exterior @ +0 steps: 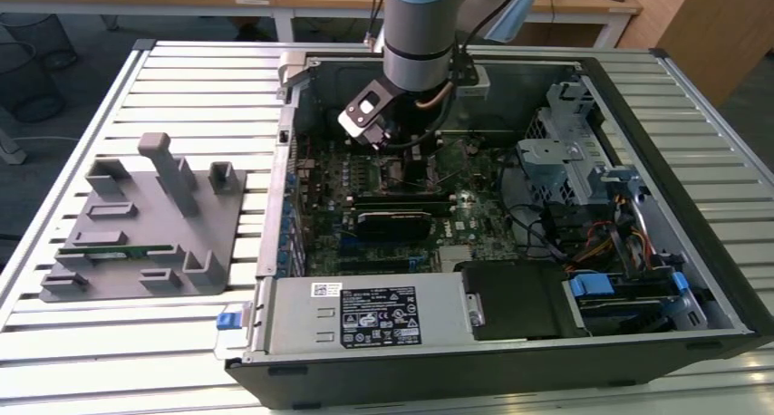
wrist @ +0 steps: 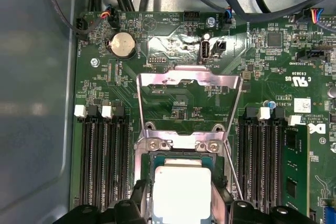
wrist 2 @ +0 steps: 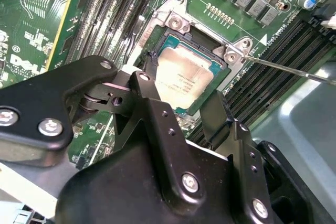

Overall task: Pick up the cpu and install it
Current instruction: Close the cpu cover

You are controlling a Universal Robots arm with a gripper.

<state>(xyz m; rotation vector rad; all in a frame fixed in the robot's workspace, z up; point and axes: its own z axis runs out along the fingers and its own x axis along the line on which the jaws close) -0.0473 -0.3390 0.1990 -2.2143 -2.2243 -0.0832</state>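
On the exterior view's left, a grey fixture tray (exterior: 133, 225) lies on the desk (exterior: 72, 342), holding a green memory stick (exterior: 115, 249). Right of it, inside the open computer case (exterior: 508, 342), the cpu (wrist 2: 181, 77) sits in the socket (wrist 2: 157, 35). It looks light, stiff and fragile, best gripped by its edges. The claw (wrist 2: 181, 111) hovers spread above it, holding nothing.

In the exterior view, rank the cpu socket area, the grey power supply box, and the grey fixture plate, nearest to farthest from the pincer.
1. cpu socket area, directly under the pincer.
2. grey power supply box, at the case's near edge.
3. grey fixture plate, outside the case, exterior view's left.
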